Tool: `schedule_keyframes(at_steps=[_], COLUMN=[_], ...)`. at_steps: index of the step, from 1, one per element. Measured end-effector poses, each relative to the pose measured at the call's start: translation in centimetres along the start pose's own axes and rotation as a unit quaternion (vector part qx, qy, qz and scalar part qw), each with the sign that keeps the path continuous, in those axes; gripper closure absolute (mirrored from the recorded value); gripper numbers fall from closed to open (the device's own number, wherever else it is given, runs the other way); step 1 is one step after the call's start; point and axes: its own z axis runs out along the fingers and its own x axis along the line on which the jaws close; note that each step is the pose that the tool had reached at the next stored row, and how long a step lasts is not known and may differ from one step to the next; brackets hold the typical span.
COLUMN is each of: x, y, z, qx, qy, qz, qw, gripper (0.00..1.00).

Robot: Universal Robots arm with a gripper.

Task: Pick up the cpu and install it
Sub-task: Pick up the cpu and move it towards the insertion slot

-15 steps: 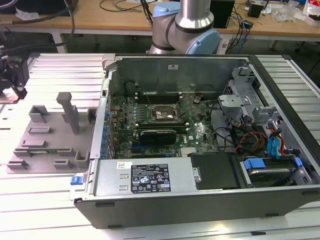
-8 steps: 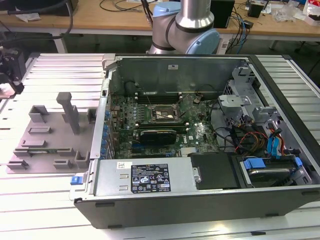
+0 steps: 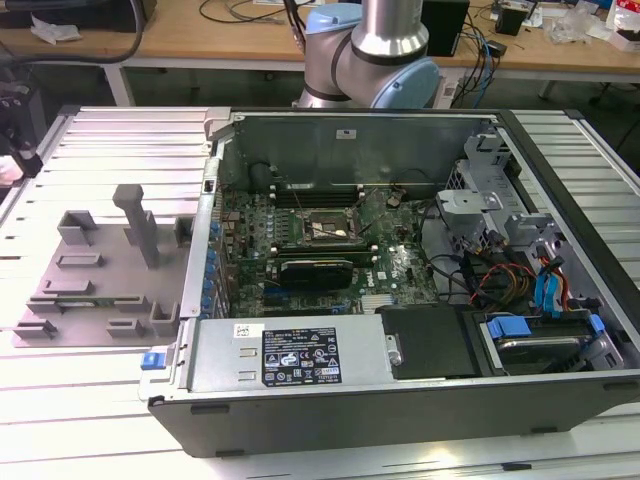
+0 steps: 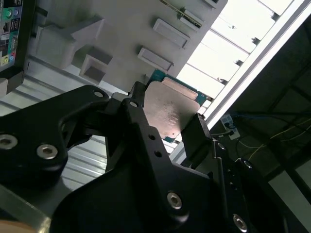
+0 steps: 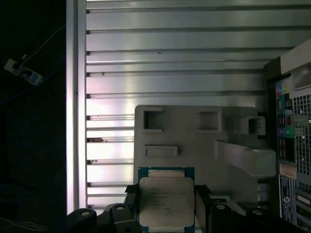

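Observation:
The cpu (image 5: pixel 166 204) is a flat square chip with a silver top and a thin teal rim. My gripper (image 5: pixel 166 194) is shut on it, one black finger (image 5: pixel 130 195) on each side. In the second wrist view the cpu (image 4: pixel 170 109) sits the same way between the fingers (image 4: pixel 137 97) of the gripper (image 4: pixel 167 114). It hangs well above the slatted table, over one edge of the grey plastic tray (image 5: pixel 194 141). In the exterior view the black socket frame (image 3: pixel 325 232) lies on the motherboard inside the opened computer case (image 3: pixel 400 390).
The grey tray (image 3: pixel 90 290) with upright blocks lies on the slatted metal table (image 3: pixel 120 140) at the exterior view's left, beside the case. The arm's base (image 3: pixel 370 60) stands behind the case. Drive bays and cables (image 3: pixel 530 290) crowd the case's right side.

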Motion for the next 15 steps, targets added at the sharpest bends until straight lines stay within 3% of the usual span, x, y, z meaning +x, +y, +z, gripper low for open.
schedule_keyframes(at_steps=[5,8,10,15], x=[0.01,0.02,0.03,0.04], y=[0.13,0.27,0.31,0.47], z=[-1.06,-2.33,-2.7,-4.36], qx=[0.0,0.0,0.0,0.0], qy=[0.0,0.0,0.0,0.0], qz=[0.0,0.0,0.0,0.0], qw=[1.0,1.0,1.0,1.0], gripper=[0.45,0.45,0.45,0.45])
